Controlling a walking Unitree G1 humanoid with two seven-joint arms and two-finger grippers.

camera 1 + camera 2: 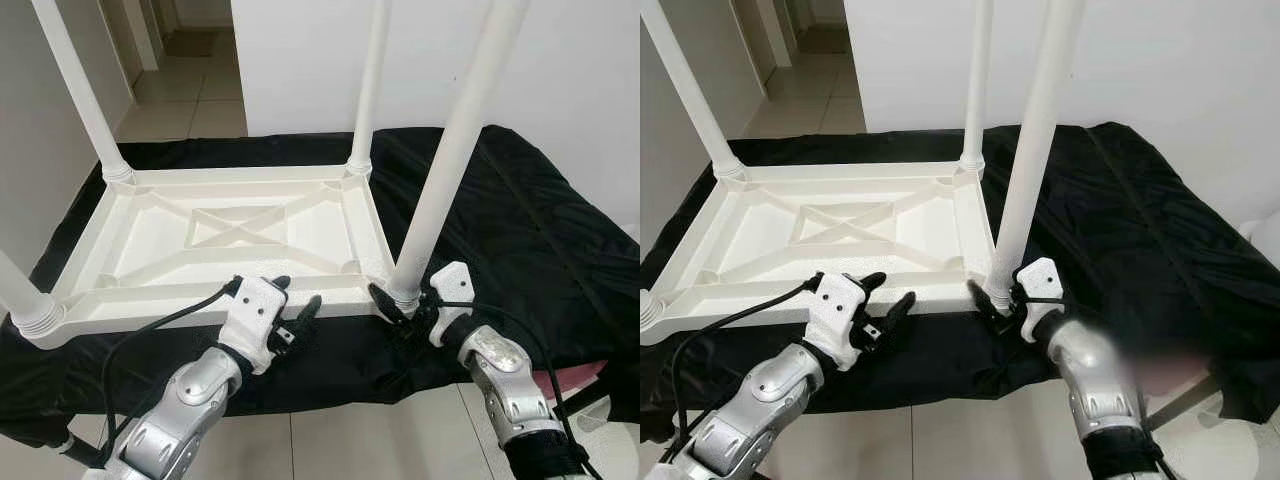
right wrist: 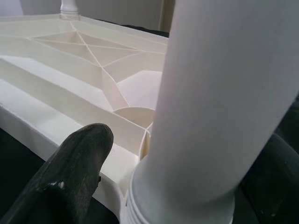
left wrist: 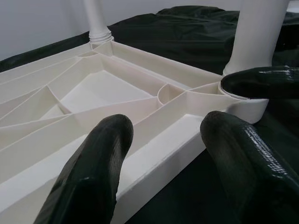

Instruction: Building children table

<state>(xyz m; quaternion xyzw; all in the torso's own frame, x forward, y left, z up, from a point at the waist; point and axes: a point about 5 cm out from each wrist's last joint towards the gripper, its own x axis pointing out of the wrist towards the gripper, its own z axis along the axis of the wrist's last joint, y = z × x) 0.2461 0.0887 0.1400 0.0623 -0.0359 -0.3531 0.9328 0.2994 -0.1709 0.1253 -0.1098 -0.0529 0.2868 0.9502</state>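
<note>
Left gripper jaws spread at tabletop edge | right gripper jaws open around leg

Head cams look fwd/down at upturned table; wrist cams sit close, sharing its near-right leg.

Bright, even indoor light; wrist views blur close up.
</note>
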